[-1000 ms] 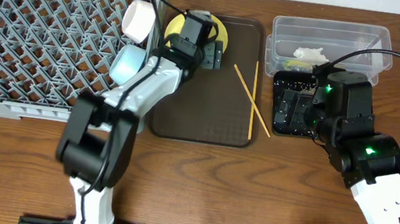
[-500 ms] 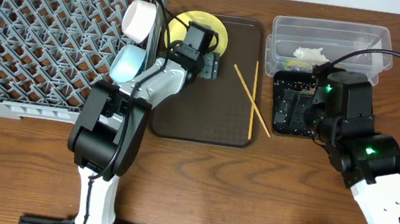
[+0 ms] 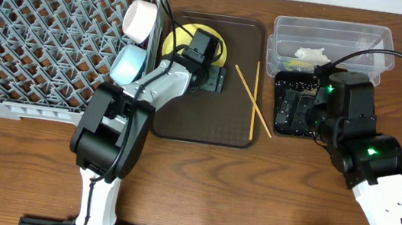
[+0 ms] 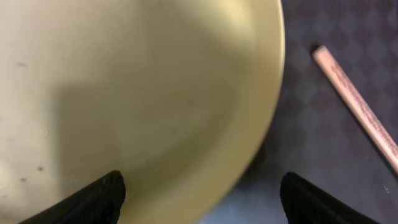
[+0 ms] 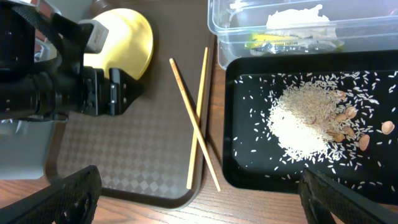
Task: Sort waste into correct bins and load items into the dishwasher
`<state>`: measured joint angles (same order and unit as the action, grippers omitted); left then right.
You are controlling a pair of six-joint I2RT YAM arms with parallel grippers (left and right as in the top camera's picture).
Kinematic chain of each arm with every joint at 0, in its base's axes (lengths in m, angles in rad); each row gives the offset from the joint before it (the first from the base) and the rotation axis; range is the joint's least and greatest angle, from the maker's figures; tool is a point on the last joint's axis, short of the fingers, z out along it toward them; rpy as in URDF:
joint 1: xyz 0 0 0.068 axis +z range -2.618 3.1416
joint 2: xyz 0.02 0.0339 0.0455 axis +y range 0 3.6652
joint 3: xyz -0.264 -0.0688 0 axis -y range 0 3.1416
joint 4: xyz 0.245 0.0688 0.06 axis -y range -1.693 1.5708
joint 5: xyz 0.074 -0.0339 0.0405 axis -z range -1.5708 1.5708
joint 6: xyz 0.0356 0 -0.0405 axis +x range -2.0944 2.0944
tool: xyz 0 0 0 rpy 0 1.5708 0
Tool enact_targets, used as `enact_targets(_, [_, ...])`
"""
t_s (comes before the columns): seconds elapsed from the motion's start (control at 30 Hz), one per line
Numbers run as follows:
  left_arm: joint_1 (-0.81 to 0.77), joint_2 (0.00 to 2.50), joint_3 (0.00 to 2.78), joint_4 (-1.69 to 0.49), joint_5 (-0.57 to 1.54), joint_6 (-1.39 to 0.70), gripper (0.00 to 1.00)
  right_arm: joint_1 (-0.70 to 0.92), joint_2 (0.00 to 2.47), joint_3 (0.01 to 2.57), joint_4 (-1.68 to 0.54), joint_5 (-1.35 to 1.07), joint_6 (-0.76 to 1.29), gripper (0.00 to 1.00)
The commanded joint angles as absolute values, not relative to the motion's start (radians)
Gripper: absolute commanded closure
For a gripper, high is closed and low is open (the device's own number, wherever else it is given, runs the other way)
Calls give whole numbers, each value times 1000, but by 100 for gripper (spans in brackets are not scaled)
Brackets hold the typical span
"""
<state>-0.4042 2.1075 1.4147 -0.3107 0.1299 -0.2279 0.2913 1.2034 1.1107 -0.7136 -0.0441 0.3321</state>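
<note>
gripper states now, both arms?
Left gripper: open, fingers apart at the round yellow plate rim.
Right gripper: open, holding nothing.

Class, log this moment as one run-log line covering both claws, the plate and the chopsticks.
left claw: open, straddling yellow plate rim | right claw: open, over black tray | chopsticks: crossed at brown tray edge

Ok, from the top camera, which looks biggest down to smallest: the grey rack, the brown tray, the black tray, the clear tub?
1. grey rack
2. brown tray
3. clear tub and black tray: about alike, and the black tray is partly hidden, so I can't rank them.
</note>
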Motion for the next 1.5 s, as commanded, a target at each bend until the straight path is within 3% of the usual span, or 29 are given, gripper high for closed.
enact_targets(0.0, [-417, 2128, 1411, -384, 259, -219, 19, 287, 1205, 1117, -711, -30, 336, 1])
enact_targets(0.3, [-450, 2102, 1416, -471, 508, -223, 19, 286, 1205, 1117, -712, -30, 336, 1])
enact_targets(0.6, [-450, 1928, 1428, -466, 505, -230, 19, 287, 1205, 1117, -711, -30, 336, 1])
enact_targets(0.73, [-446, 1823, 1428, -477, 389, -229, 18, 286, 1205, 1117, -712, -30, 336, 1])
enact_targets(0.83, [-423, 1748, 1427, -538, 280, -229, 12, 286, 1205, 1117, -712, -30, 336, 1])
enact_targets(1.07, [-332, 1641, 1427, -852, 39, -252, 11, 287, 1205, 1117, -712, -30, 336, 1])
enact_targets(1.3, [-307, 1636, 1332, -934, -42, -581, 12, 286, 1205, 1117, -712, -30, 336, 1])
enact_targets(1.47, [-326, 1638, 1214, -815, -42, -749, 23, 287, 1205, 1117, -712, -30, 336, 1])
